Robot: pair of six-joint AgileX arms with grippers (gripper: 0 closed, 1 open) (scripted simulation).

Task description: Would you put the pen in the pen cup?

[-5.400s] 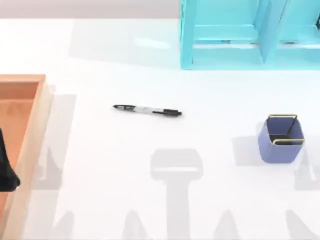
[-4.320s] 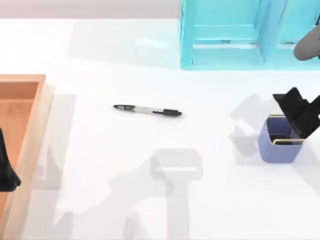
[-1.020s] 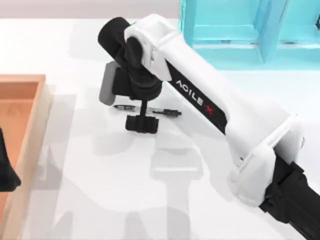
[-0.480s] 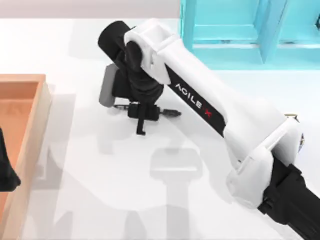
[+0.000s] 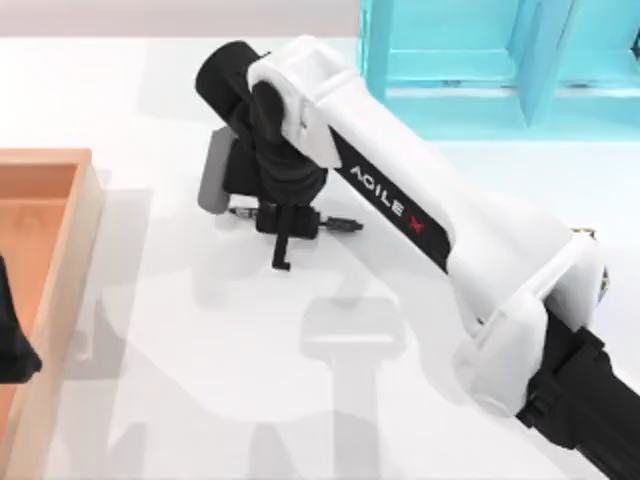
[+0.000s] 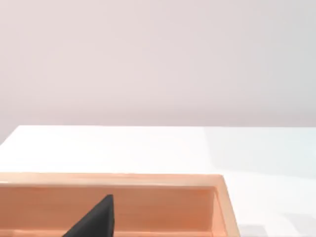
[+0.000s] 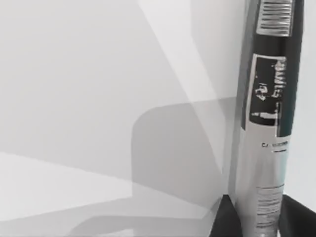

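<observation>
Glossy silvery pen (image 7: 261, 168), wooden tray (image 5: 60, 260)

Along the black panel of the right arm (image 5: 420, 215), white capitals spell AGILE, with a small red X after them — the lettering runs slantwise down the forearm. The slim silvery-grey pen with black ends (image 7: 266, 123) carries a barcode-like strip of bars, a black panel of pale marks, and lines of tiny print — none of it can be read.
</observation>
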